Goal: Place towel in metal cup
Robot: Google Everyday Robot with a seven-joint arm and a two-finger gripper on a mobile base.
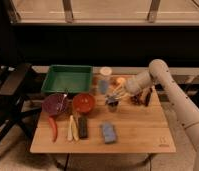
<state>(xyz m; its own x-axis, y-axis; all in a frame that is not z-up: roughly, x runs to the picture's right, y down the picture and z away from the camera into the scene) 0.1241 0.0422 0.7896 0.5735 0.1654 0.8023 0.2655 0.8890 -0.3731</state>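
Observation:
The small metal cup [112, 104] stands on the wooden table [143, 135], right of the red bowl [84, 103]. My gripper [116, 94] reaches in from the right and sits just above the cup's rim, at its upper right. A pale bunched towel [114, 92] hangs from the gripper's tip over the cup's mouth. The gripper is shut on it. The inside of the cup is hidden by the towel and the gripper.
A green tray [68, 79] is at the back left, with a white cup [105, 71] and a bluish bottle [103, 86] behind the metal cup. A purple bowl [55, 104], a red pepper [54, 128], a banana [71, 128], a dark block [83, 127] and a blue sponge [109, 133] lie in front. Dark grapes [138, 98] are to the right.

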